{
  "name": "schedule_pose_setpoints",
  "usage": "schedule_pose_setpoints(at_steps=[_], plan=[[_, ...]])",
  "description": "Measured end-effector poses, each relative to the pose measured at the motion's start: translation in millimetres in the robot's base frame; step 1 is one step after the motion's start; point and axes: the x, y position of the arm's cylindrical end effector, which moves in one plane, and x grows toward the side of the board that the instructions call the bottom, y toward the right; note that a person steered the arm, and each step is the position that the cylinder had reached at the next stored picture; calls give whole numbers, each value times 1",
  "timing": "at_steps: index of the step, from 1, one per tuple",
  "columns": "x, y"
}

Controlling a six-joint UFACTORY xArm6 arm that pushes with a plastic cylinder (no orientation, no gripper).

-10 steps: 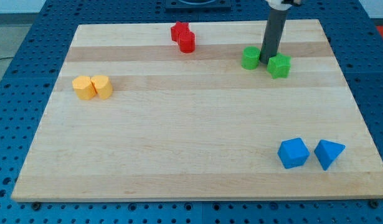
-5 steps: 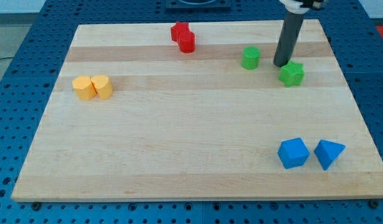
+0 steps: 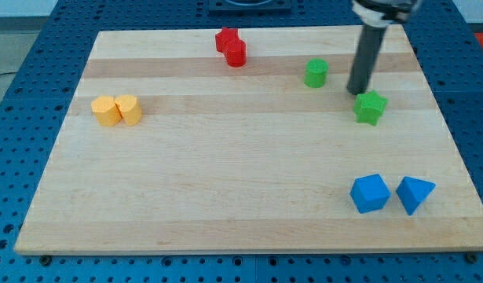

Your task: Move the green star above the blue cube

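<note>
My tip (image 3: 356, 90), a bare rod that has nothing to open or close, stands just above-left of the green star (image 3: 370, 107), seemingly to push it down toward the blue cube (image 3: 370, 192)

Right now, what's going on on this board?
My tip is down on the wooden board, just to the upper left of the green star, which it is pushing toward the view's bottom. The blue cube sits well below the star near the view's lower right, with a blue wedge-like block beside it. A green cylinder stands to the left of my tip. Two red blocks and two yellow blocks sit apart, untouched.
</note>
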Motion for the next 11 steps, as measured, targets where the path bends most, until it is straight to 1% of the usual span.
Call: schedule_pose_setpoints(at_steps=[1,2,3,4,5,6,7,9,10,11], plan=[[27,17],[70,-6],[118,-16],[101,-19],[57,-20],[46,-50],[74,-61],[110,-63],[123,-63],[118,-63]])
